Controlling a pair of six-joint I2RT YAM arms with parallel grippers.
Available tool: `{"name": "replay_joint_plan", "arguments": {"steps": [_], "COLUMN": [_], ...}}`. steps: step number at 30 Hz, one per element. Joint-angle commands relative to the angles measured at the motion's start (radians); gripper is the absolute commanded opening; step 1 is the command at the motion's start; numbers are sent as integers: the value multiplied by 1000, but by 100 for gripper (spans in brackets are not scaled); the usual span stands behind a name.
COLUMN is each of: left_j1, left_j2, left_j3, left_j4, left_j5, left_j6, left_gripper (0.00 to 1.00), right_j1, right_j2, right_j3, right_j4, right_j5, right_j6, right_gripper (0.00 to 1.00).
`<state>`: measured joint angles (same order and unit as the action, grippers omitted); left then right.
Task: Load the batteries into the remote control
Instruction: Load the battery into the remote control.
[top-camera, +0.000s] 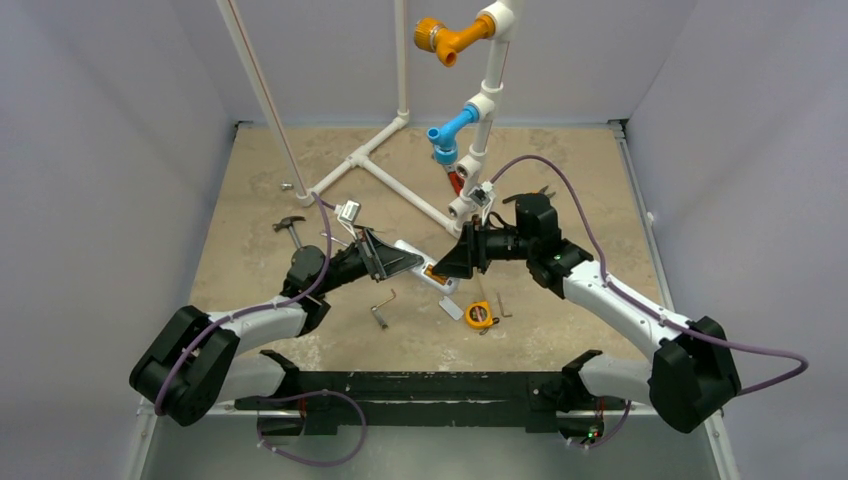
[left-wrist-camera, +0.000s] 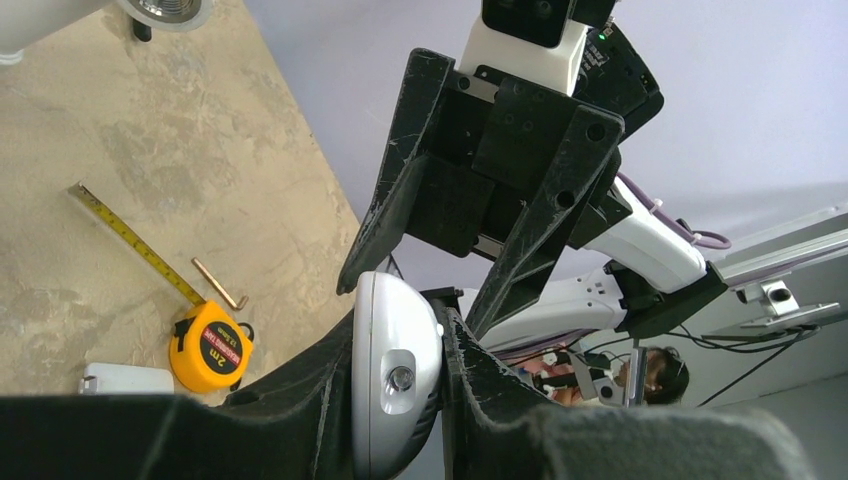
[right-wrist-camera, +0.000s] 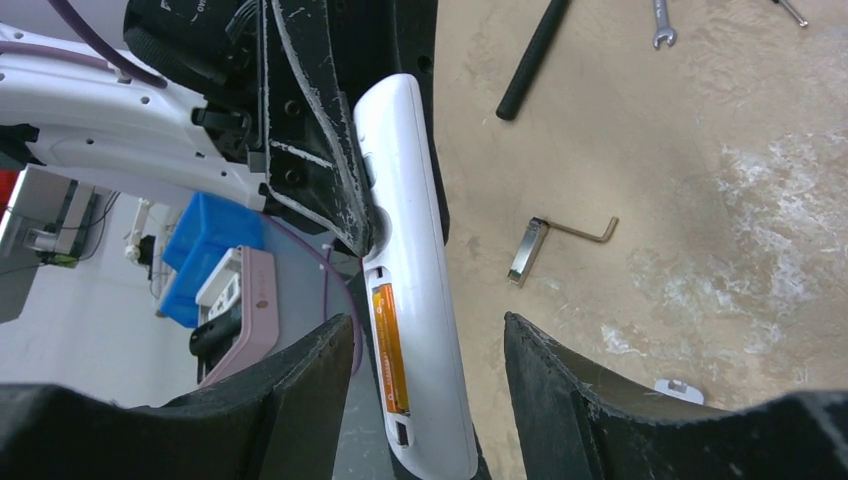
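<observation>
Left hand (left-wrist-camera: 397, 330) pinches remote (right-wrist-camera: 410, 250), held above table (top-camera: 250, 200). Right hand (right-wrist-camera: 428, 335) spread astride its end, not gripping. Two batteries sit in the bay. Loading step, I'd say; next needs a careful push home.

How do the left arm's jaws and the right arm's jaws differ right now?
The left jaws are shut on the remote, pinching its sides. The right jaws stand open, one on each side of the remote's battery end. The left jaws carry the remote, while the right jaws seem to hold nothing. Both are black, scuffed and two-fingered, and they face each other.
</observation>
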<state>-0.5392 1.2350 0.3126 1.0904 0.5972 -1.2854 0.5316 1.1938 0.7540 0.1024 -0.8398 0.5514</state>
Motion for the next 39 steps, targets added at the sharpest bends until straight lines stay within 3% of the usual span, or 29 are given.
{"name": "replay_joint_plan", "arguments": {"steps": [1, 22, 39], "left_j1": [-3, -3, -4], "left_j2": [-25, -28, -31], "left_j3": [29, 39, 50], "left_j4": [34, 13, -3], "left_j5": [-10, -10, -7], "left_j6": [30, 35, 40], "left_gripper": [0, 0, 0], "right_j1": [2, 17, 62], "right_j2": [14, 72, 91], "right_j3": [34, 51, 96], "right_j4": [69, 34, -145], "right_j5": [-54, -57, 105], "right_j6": [25, 0, -128], "right_gripper": [56, 44, 28]}}
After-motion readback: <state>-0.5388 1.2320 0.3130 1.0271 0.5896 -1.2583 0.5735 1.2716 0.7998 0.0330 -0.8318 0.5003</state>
